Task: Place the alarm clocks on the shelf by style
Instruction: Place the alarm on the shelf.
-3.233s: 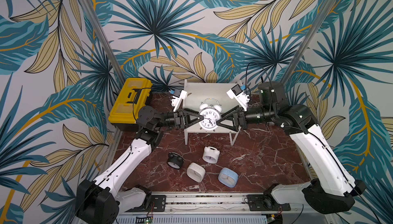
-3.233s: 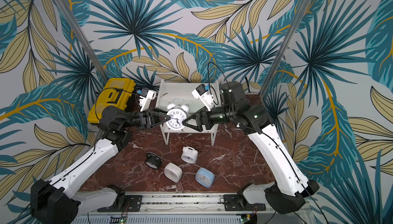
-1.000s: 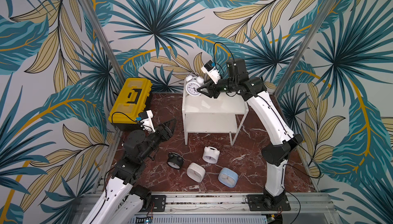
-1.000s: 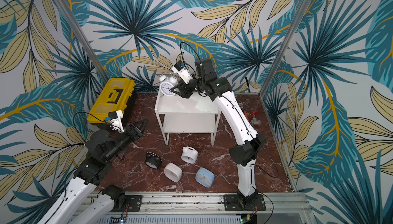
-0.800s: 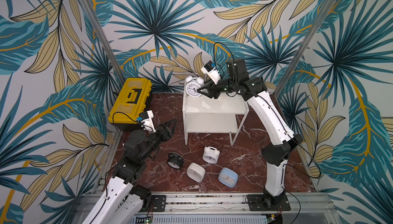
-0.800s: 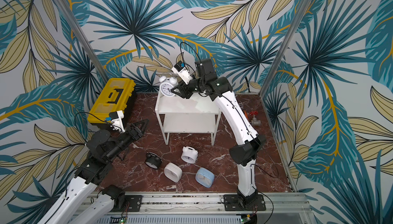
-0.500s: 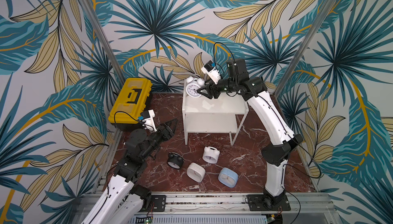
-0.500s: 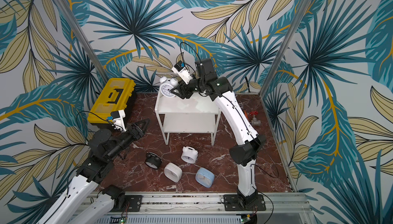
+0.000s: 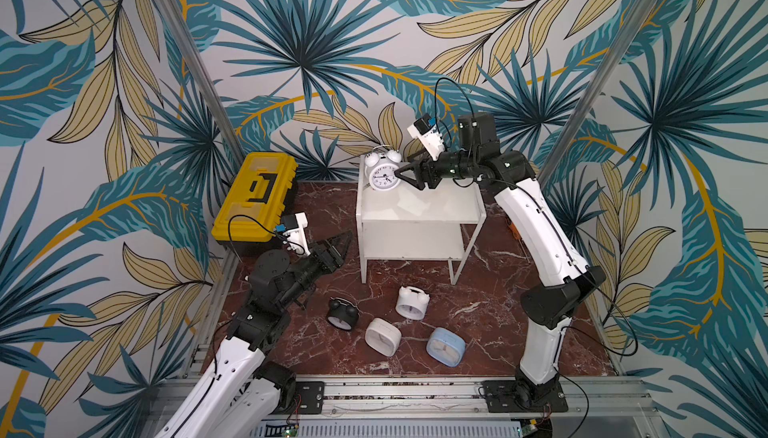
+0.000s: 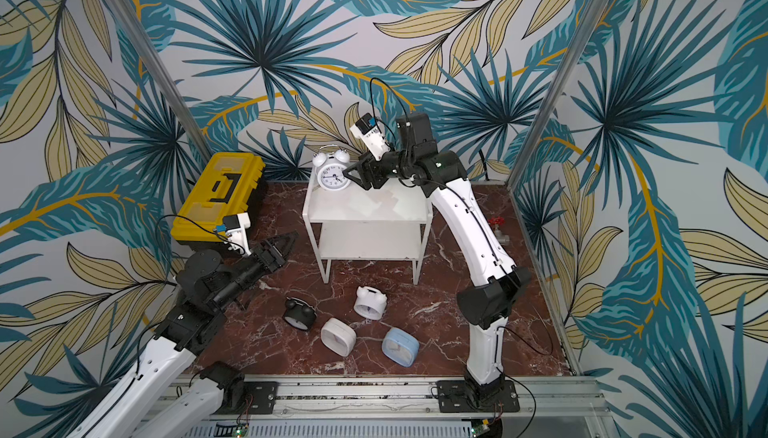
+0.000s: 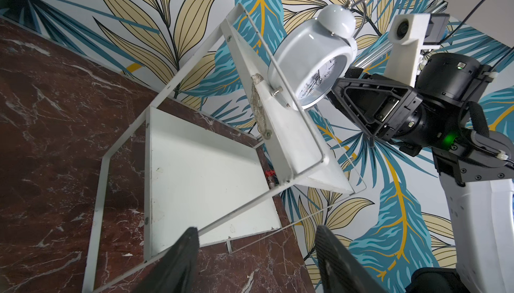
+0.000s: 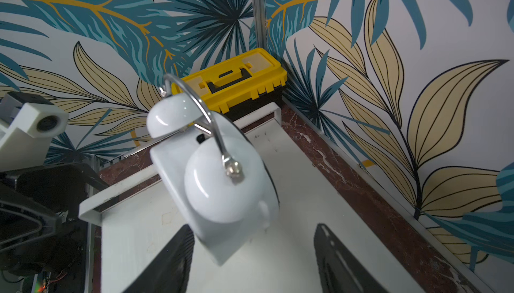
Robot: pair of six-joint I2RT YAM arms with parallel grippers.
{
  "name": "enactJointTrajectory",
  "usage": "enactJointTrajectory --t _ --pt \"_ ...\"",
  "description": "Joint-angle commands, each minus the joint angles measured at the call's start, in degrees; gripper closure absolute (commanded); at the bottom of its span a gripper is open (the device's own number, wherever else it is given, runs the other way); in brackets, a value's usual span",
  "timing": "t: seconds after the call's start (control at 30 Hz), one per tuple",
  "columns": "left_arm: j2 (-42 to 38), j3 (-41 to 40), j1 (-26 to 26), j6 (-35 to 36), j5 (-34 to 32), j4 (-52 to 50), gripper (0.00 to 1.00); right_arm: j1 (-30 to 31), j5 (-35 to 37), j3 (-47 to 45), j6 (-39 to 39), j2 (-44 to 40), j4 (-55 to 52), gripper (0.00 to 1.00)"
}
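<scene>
A white twin-bell alarm clock (image 9: 383,171) stands upright at the back left corner of the white shelf's (image 9: 436,207) top board. My right gripper (image 9: 405,176) is beside its right flank, open. In the right wrist view the clock (image 12: 219,183) sits just ahead of the spread fingers (image 12: 172,261), not clamped. My left gripper (image 9: 347,240) hovers open and empty, left of the shelf. On the floor in front lie a black twin-bell clock (image 9: 343,313), a white twin-bell clock (image 9: 411,300), a white rounded-square clock (image 9: 383,336) and a light blue one (image 9: 445,346).
A yellow-and-black toolbox (image 9: 255,199) sits against the back left wall, close behind the left arm. A small red valve (image 10: 496,223) lies on the floor right of the shelf. The shelf's lower board (image 11: 200,183) holds nothing. Patterned walls close in on three sides.
My right gripper's jaws have spread and let go of the white twin-bell clock, which now stands on the top board. My left gripper has opened wider and shifted slightly.
</scene>
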Motion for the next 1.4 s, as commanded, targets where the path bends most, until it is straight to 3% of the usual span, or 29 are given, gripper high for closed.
enactJointTrajectory --t 0.0,0.47,1.1,1.2,1.37 --pt "0.2 -0.8 0.3 1.0 1.5 2.4 0.31 0.2 -1.8 -1.2 0.7 -1.5 1.2 0.3" --pt "-0.5 -0.6 0.2 2.6 0.7 0.4 0.31 0.6 -5.7 -5.8 2.6 -5.3 1.9 0.35" --pt "1.7 -0.1 0.3 3.1 1.0 2.3 0.3 3.7 -4.5 -8.2 1.7 -6.6 0.0 0.39" --pt "2.0 0.1 0.3 3.1 1.1 2.7 0.3 3.8 -1.6 -8.6 2.2 -7.3 0.4 0.39" --pt "2.1 1.6 0.3 3.4 -0.9 -0.8 0.26 4.2 14.8 -13.5 7.7 -13.4 3.2 0.37"
